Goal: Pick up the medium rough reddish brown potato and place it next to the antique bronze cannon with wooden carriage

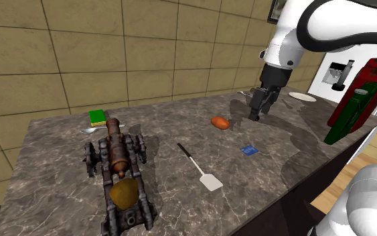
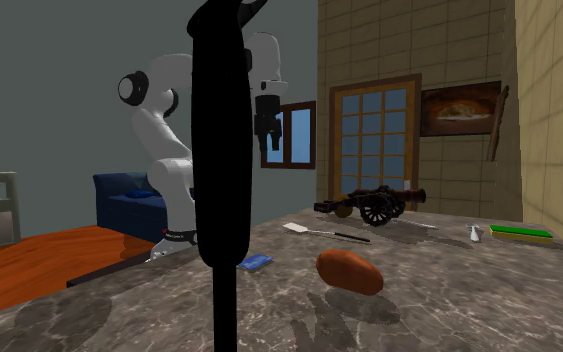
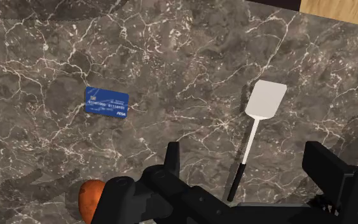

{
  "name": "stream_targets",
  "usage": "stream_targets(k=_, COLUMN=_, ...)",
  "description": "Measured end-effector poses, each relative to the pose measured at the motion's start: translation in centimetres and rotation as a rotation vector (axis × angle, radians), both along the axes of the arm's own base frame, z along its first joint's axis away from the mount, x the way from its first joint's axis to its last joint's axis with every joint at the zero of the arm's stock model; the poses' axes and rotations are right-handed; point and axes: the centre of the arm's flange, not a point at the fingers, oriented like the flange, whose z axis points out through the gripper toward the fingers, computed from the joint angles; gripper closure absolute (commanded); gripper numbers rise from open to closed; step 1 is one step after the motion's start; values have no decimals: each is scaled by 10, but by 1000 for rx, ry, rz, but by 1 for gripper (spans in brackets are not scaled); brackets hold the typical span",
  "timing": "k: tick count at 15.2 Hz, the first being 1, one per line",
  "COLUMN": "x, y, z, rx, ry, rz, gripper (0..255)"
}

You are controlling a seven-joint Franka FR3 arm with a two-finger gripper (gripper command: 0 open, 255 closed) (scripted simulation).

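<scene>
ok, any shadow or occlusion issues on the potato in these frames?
Shoulder view: the arm shadows the counter under the gripper, right beside the potato, which itself reads fine. Second exterior view: a black silhouette close to the camera cuts the frame top to bottom; the potato sits clear of it. Wrist view: potato partly hidden behind the gripper's body.

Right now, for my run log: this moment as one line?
gripper: open, empty | potato: on counter, ungrasped | cannon: apart from potato
</scene>
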Motion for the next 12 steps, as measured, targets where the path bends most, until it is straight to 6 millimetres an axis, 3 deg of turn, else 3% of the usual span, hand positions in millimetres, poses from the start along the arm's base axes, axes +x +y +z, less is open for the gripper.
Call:
stream_targets(k=3, x=9, y=-9, z=-8, rx=-5, ry=-3, rz=-9, gripper=0)
stream_targets(k=12, x=86, y=-58, z=-71, rx=-42, ry=-28, rz=-69, gripper=0)
